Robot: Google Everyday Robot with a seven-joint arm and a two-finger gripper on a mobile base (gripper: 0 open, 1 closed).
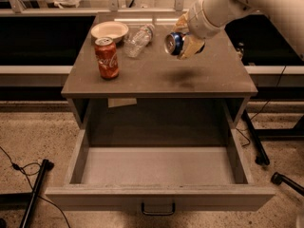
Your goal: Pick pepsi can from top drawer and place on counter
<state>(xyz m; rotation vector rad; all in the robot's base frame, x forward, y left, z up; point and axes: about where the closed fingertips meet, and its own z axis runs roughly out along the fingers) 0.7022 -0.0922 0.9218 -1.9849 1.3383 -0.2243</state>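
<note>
Claw (183, 42) is up over the back-right part of the tabletop (213, 75), clamped on the pepsi can (174, 42), w/ a pad on either side of the can's body. Can is tipped nearly sideways, silver end facing left, clear of the surface, w/ its shadow on the tabletop below. Top drawer (156, 165) is pulled out and shows only bare floor, so pick looks done and the placing is left.

Handling, my guess: the can is light, w/ thin walls that dent if squeezed hard, and smooth, so it may slip in a loose grip. Best hold is mid-body across the round, approx where it's held now. It needs turning upright before release or it'll roll. Coke can (107, 57), bottle (138, 40) and bowl (109, 31) sit well apart on the left.
</note>
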